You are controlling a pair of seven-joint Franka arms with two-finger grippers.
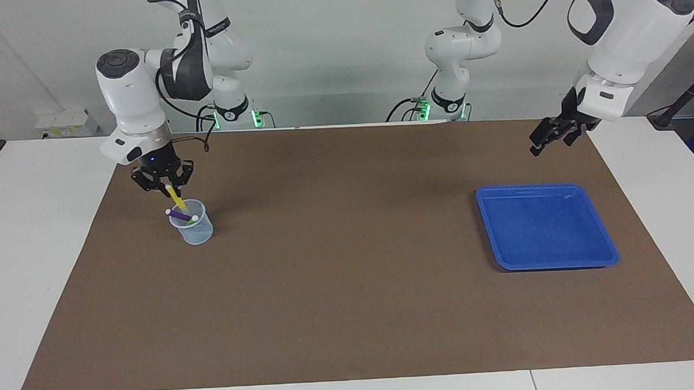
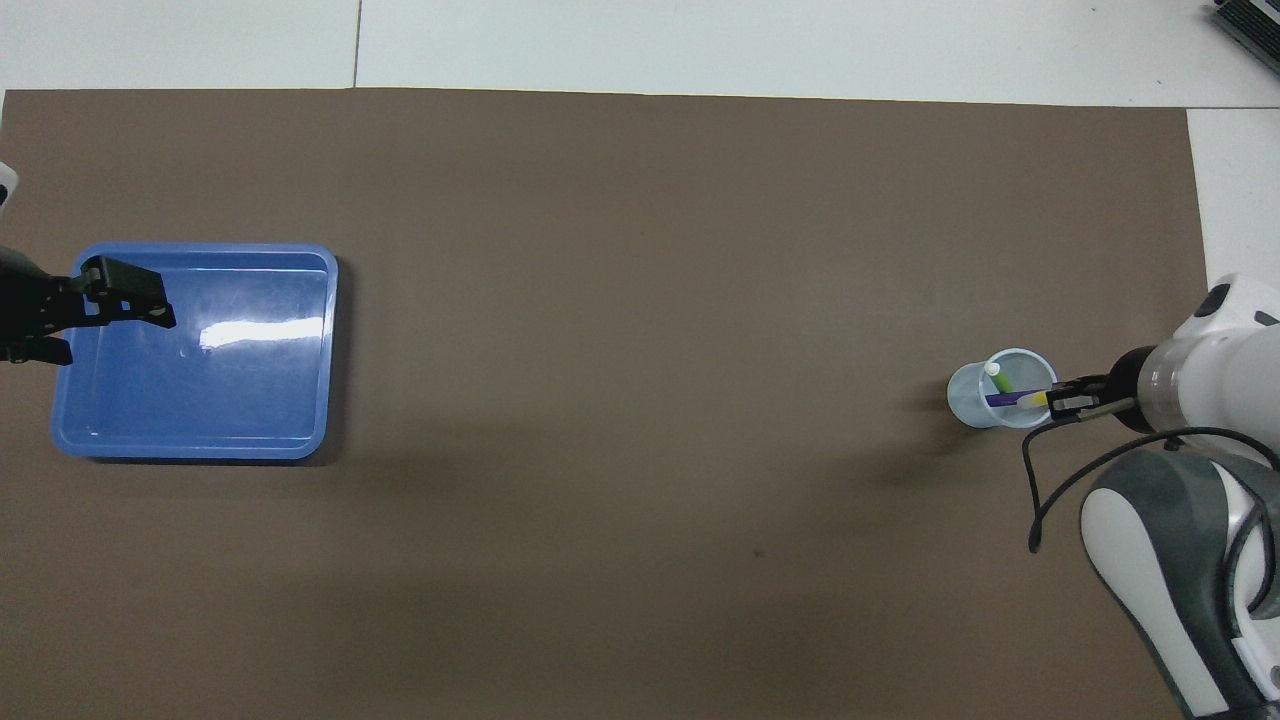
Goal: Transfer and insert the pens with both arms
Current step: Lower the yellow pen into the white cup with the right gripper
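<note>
Now the yellow marker-like pen (image 1: 175, 197) is gripped by the right tool (image 1: 168, 189), clenched on its upper end, its lower end already inside the clear plastic cup (image 1: 192, 229) beside the purple pen (image 1: 179, 214) and green pen (image 2: 999, 377). Insertion is judged nearly done; release is called for next. The left tool (image 1: 546, 137) is held released over the blue plastic tray (image 1: 547, 225), waiting.

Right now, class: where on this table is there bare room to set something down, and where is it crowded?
Free: the brown mat between cup and blue tray, plus the tray's bare floor. Crowded: the cup, holding the purple pen and green pen, with the right gripper shut on the yellow pen above. The left gripper waits, open.
</note>
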